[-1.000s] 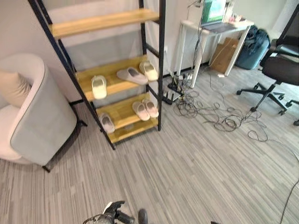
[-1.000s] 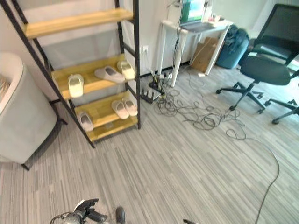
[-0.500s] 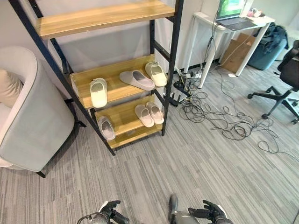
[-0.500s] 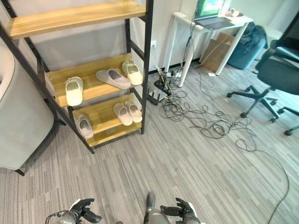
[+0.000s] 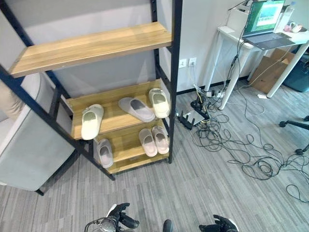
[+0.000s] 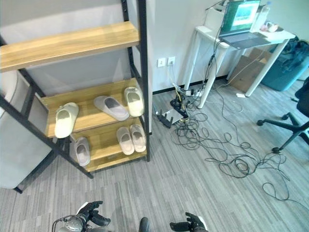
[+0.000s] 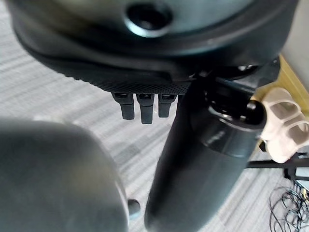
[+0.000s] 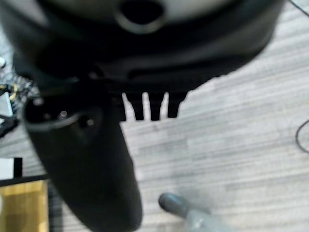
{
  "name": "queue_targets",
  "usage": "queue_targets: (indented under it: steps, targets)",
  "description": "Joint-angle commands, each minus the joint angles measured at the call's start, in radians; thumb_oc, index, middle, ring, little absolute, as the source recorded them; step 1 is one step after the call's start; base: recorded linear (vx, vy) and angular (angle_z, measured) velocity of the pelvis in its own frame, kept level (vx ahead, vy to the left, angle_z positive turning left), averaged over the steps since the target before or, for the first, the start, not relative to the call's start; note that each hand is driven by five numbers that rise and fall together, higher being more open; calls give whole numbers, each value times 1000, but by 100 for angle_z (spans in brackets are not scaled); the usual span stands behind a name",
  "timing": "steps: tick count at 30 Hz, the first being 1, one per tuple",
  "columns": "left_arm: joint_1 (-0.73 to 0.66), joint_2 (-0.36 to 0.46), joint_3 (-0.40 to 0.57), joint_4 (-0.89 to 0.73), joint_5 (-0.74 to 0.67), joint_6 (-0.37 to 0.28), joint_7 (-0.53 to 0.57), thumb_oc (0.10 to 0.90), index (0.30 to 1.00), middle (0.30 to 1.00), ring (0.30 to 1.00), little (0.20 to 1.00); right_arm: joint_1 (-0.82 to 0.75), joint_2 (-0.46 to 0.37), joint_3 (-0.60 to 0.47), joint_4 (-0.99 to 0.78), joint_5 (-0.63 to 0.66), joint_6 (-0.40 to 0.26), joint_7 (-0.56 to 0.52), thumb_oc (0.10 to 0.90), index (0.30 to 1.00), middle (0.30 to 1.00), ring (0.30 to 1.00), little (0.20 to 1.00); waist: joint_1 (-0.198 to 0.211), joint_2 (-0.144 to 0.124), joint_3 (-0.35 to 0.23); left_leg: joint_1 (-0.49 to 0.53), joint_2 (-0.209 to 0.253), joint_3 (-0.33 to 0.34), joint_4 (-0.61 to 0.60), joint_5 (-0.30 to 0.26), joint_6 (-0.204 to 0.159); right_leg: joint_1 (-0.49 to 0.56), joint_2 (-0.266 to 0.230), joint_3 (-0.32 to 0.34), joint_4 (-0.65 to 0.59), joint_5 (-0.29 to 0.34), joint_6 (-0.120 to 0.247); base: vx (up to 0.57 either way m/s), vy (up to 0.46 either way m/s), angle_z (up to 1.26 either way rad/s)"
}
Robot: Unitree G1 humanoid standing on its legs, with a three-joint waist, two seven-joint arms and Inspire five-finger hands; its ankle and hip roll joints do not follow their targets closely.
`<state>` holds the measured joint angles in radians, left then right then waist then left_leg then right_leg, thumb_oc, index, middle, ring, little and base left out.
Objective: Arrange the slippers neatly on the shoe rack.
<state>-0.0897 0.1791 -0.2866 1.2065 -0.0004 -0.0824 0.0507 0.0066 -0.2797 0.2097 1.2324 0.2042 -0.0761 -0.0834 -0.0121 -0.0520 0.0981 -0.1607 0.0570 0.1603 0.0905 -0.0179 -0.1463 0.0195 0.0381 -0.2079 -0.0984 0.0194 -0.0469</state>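
Against the pictures of a second earlier, the camera has moved nearer the shoe rack point(image 5: 96, 121); the slippers lie unchanged, cream slipper point(image 5: 91, 121), grey slipper point(image 5: 136, 108) and another point(image 5: 159, 102) on the middle shelf, three below. Left robot hand point(image 5: 120, 218) and right robot hand point(image 5: 217, 225), frame bottom, hang relaxed, holding nothing. Armchair point(image 5: 29, 145) left and floor cables point(image 5: 227, 145) right flank the approach.

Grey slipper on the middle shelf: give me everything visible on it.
The grey slipper is an open-toed slide, pale grey with a darker footbed, soft-looking. It lies sole down and skewed on the middle wooden shelf of the shoe rack, not parallel to the others. Its front end lies close against the cream slipper; whether they touch is unclear. No matching grey slipper sits beside it.
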Motion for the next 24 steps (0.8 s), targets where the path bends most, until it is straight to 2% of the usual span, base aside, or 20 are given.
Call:
queue_targets:
  steps: [1, 4, 5, 8, 9, 11, 13, 16, 17, 19, 22, 24]
  targets:
    - [-23, 4, -26, 32, -7, -16, 1, 800, 900, 900, 900, 900, -5, -46, -42, -17, 8, -31, -14, 800, 900, 900, 900, 900, 54, 58, 7, 7, -25, 36, -89, 147, 50, 33, -48, 55, 115, -80, 132, 257, 29, 50]
    - [-14, 5, -19, 36, -6, -15, 0, 800, 900, 900, 900, 900, -2, -40, -41, -18, 4, -31, -12, 800, 900, 900, 900, 900, 66, 59, 2, -6, -28, 42, -94, 155, 52, 62, -42, 67, 126, -101, 131, 237, 70, 0]
    - [0, 6, -7, 45, -5, -11, -4, 800, 900, 900, 900, 900, 11, -31, -43, -17, -10, -28, -7, 800, 900, 900, 900, 900, 71, 59, -13, 12, -29, 42, -108, 147, 66, 83, -45, 75, 143, -121, 135, 253, 117, -32]
    - [6, 10, -4, 55, 0, -8, -6, 800, 900, 900, 900, 900, 19, -16, -45, -9, -17, -24, -1, 800, 900, 900, 900, 900, 78, 37, -33, 22, -46, 42, -91, 127, 82, 104, -77, 76, 162, -131, 152, 263, 158, -27]
    - [4, 16, -1, 57, 0, -7, -6, 800, 900, 900, 900, 900, 21, -9, -43, -8, -22, -23, 4, 800, 900, 900, 900, 900, 82, 24, -46, 38, -58, 45, -91, 103, 97, 95, -96, 85, 184, -124, 168, 235, 203, -22]
    - [-2, 24, 2, 48, -5, -8, -7, 800, 900, 900, 900, 900, 18, -4, -40, -10, -24, -23, 11, 800, 900, 900, 900, 900, 82, 18, -50, 54, -66, 47, -99, 85, 111, 60, -114, 90, 248, -111, 185, 136, 200, -17]
    - [-30, 44, 6, 30, -29, -12, -2, 800, 900, 900, 900, 900, -13, 6, -26, -23, -19, -26, 13, 800, 900, 900, 900, 900, 76, 30, -25, 75, -62, 35, -106, 70, 125, -62, -125, 97, 399, -64, 199, 46, 171, 22]
    - [-37, 50, 4, 25, -36, -14, 1, 800, 900, 900, 900, 900, -21, 8, -21, -25, -17, -27, 11, 800, 900, 900, 900, 900, 69, 33, -21, 97, -67, 18, -122, 69, 125, -91, -99, 115, 389, -73, 182, 85, 45, 61]
    - [-39, 54, -1, 23, -33, -14, 1, 800, 900, 900, 900, 900, -20, 8, -17, -25, -12, -29, 12, 800, 900, 900, 900, 900, 60, 30, -16, 113, -76, 8, -135, 73, 123, -100, -56, 140, 346, -82, 165, 80, 17, 65]
    - [-40, 55, 0, 30, -28, -13, 0, 800, 900, 900, 900, 900, -22, 8, -12, -23, -6, -29, 14, 800, 900, 900, 900, 900, 52, 27, -5, 129, -90, 3, -149, 77, 119, -91, -24, 163, 288, -76, 161, 62, 5, 64]
    - [-16, 42, 12, 57, 0, -11, -3, 800, 900, 900, 900, 900, -6, 9, -11, -23, -11, -33, 15, 800, 900, 900, 900, 900, 52, 25, -8, 148, -109, -12, -166, 67, 115, -36, -8, 176, 187, -67, 155, 39, -40, 68]
    - [-14, 39, 11, 58, -2, -13, -5, 800, 900, 900, 900, 900, -6, 5, -12, -19, -9, -36, 12, 800, 900, 900, 900, 900, 53, 27, 1, 134, -112, -25, -125, 61, 106, -28, -8, 175, 172, -61, 151, -25, -5, 17]
